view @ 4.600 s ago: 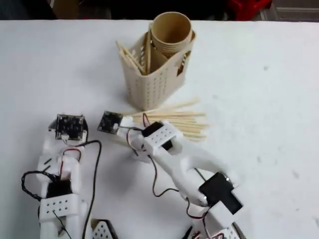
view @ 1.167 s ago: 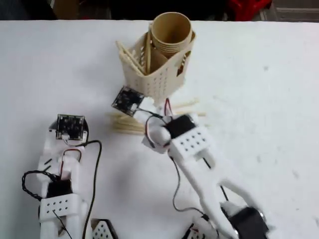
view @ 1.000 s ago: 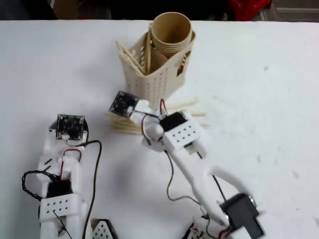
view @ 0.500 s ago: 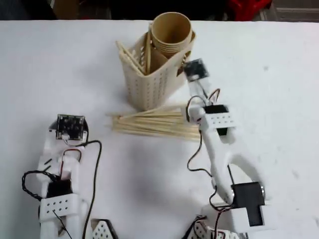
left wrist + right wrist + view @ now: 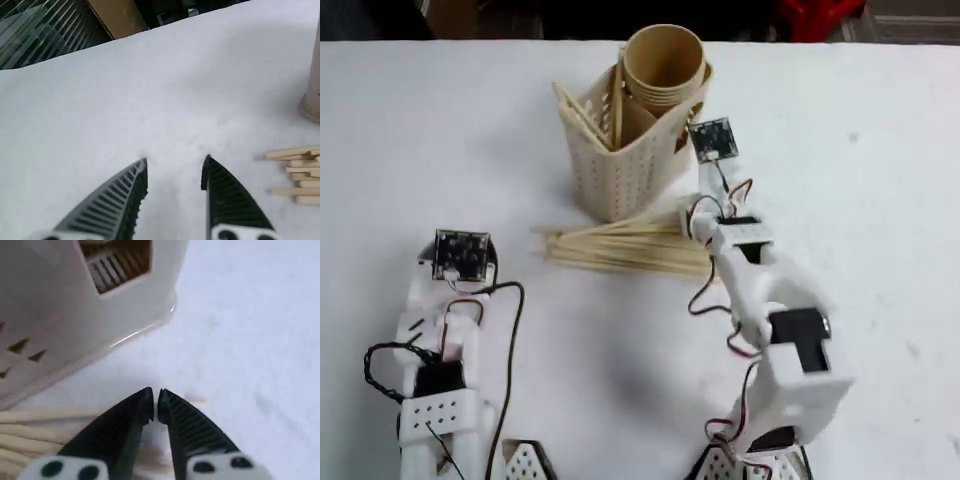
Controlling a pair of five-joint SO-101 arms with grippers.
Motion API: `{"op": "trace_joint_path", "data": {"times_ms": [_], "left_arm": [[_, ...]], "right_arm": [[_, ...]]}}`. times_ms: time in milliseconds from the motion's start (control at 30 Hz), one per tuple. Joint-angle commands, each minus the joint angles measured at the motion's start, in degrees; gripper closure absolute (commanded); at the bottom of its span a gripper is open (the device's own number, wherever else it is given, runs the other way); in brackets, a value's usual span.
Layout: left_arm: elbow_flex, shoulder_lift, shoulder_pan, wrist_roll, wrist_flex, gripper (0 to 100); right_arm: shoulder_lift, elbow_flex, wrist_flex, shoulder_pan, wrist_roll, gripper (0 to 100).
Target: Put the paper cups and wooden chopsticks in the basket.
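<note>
Moved: the right arm has swung from the basket's (image 5: 620,170) 6 o'clock round to its 4 o'clock.

Right gripper (image 5: 155,402): tips pinched almost together, nothing seen between them, over the right end of the loose chopsticks (image 5: 620,250).

Loose chopsticks: piled on the table (image 5: 880,150) at the basket's 6 o'clock.

Paper cups (image 5: 665,60): stacked inside the basket.

Left gripper (image 5: 175,167): jaws spread, at 7 o'clock.
</note>
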Motion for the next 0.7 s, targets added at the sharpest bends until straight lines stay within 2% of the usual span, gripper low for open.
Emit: {"op": "trace_joint_path", "data": {"times_ms": [0,133,333,433,500,667], "left_arm": [[-0.1,-0.8,0.6,0.4,0.1,81],[-0.1,-0.8,0.6,0.4,0.1,81],[-0.1,-0.8,0.6,0.4,0.1,81],[-0.1,-0.8,0.6,0.4,0.1,81],[-0.1,-0.8,0.6,0.4,0.1,81],[-0.1,-0.8,0.6,0.4,0.1,81]], "right_arm": [[2.5,-3.3,-0.8,0.9,0.9,96.7],[0.4,-3.3,6.3,0.9,0.9,96.8],[-6.7,-3.1,26.4,-0.5,1.2,96.9],[-8.2,-2.8,34.6,-2.7,6.9,98.3],[-8.9,-0.3,36.6,-4.5,9.3,98.1],[-10.2,2.9,36.9,-7.3,9.2,98.1]]}}
